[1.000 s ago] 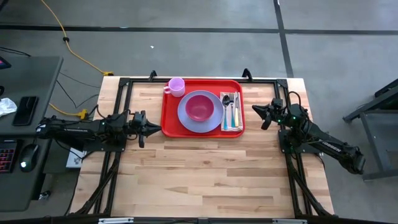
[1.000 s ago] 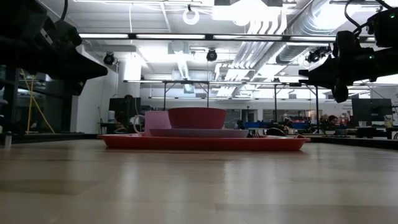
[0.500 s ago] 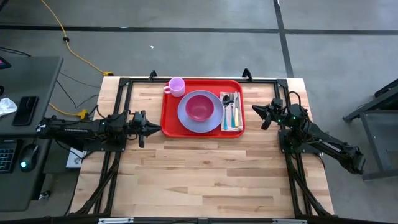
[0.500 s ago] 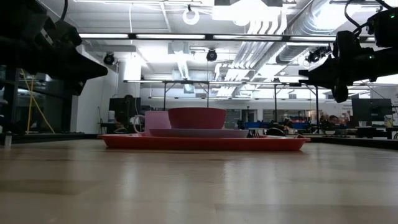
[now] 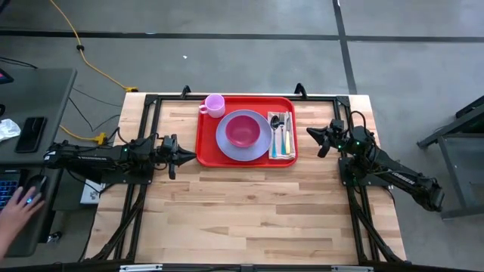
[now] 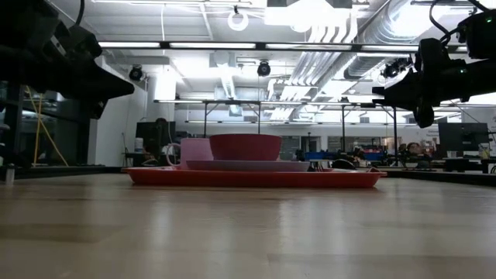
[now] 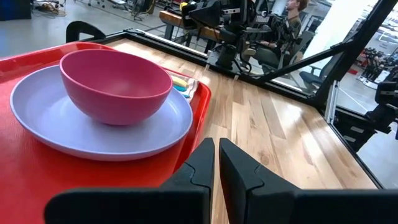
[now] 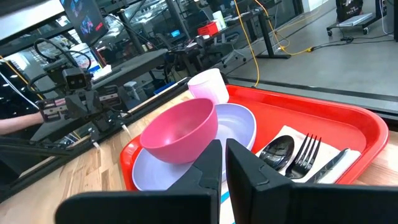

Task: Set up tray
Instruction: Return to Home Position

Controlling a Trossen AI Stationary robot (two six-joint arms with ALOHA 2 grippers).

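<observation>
The red tray [image 5: 206,137] lies flat on the wooden table, at the middle of its far half. On it rests a lavender plate [image 5: 225,143] with a pink bowl [image 5: 243,130] standing on it. A pink cup [image 5: 215,104] stands at the tray's far left corner. A tan napkin [image 5: 290,143] with spoon, fork and knife lies along its right side. My left gripper [image 5: 192,156] hovers shut just left of the tray, pointing level at it [image 7: 216,152]. My right gripper [image 5: 310,133] hovers shut to the tray's right [image 8: 222,152]. Neither touches anything.
Black frame rails [image 5: 144,113] run along the table's left, far and right edges. The near half of the table [image 5: 249,219] is bare wood. On a side desk left of the table, a person's hand [image 5: 17,210] lies over a mouse.
A person's hand has come onto the mouse on the side desk left of the table. Both arms and everything on the tray have kept still.
</observation>
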